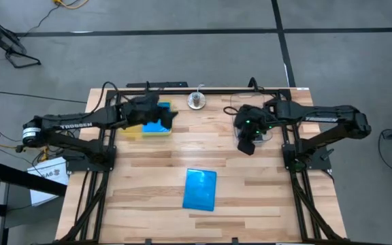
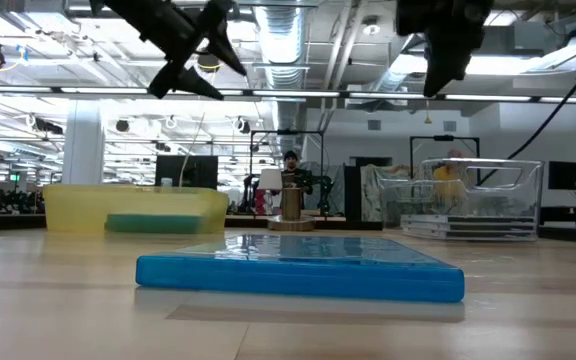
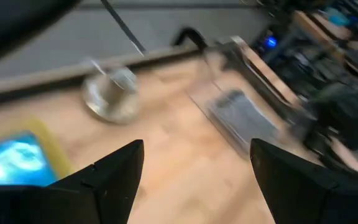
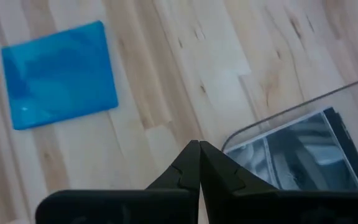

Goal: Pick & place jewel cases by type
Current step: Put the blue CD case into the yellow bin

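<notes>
While both arms hang above the far half of the worktop [image 1: 250, 197], a blue jewel case [image 1: 200, 189] lies flat and alone on the near boards, well apart from either set of fingers. It looks thin, stiff and light, with smooth plastic faces that would probably slip; flat on the wood it offers only its narrow edges, so a hold across two opposite edges seems the sound choice, gently, since such cases crack.

Farther back, the right gripper [image 4: 199, 163] has its fingers pressed fully together with nothing between them, raised just beside the clear tub [image 4: 303, 155], which holds a clear case with a black inside [image 4: 309, 163]. The blue case sits ahead of those closed tips, off to one side.

The left gripper [image 3: 194, 165] stands with fingers spread wide and empty, above the yellow tray [image 1: 135, 131], where another blue case [image 1: 156, 126] rests. Beyond its tips stands a small metal stand [image 1: 196, 101] at the far edge.
</notes>
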`<state>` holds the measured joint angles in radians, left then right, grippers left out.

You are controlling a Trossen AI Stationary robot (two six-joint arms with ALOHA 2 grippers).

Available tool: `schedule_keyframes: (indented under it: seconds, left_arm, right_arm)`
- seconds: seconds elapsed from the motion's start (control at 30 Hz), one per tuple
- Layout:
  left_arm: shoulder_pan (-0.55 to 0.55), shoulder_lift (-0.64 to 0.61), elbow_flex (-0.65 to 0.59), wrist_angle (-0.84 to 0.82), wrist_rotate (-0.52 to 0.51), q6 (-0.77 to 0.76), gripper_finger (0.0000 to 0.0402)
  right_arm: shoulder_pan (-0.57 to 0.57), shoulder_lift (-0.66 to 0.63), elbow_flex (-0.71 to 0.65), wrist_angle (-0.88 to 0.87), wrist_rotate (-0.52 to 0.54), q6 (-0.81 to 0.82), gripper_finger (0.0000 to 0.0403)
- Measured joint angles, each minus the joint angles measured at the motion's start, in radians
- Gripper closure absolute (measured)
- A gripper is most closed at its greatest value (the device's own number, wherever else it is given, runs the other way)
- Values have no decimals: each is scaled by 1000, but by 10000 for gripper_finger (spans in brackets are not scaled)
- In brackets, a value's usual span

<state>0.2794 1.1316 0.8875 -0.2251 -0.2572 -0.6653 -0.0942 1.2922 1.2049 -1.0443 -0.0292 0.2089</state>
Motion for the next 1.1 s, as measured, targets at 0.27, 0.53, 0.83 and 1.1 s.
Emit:
schedule_keyframes:
  seconds: [0.27, 0.53, 0.83, 1.1]
  left_arm:
    - [-193, 47, 0, -105, 152, -344, 115]
    - [-355, 172, -1, -174, 254, -469, 115]
    - [-452, 345, -31, -230, 338, -360, 115]
    - [-511, 425, -72, -8, 369, -343, 115]
  right_arm:
    - [77, -31, -17, -15, 2, 88, 403]
    - [260, -20, -158, 156, -1, 526, 403]
    - [436, 67, -164, 301, 2, 980, 403]
    - [562, 206, -163, 401, -90, 1176, 403]
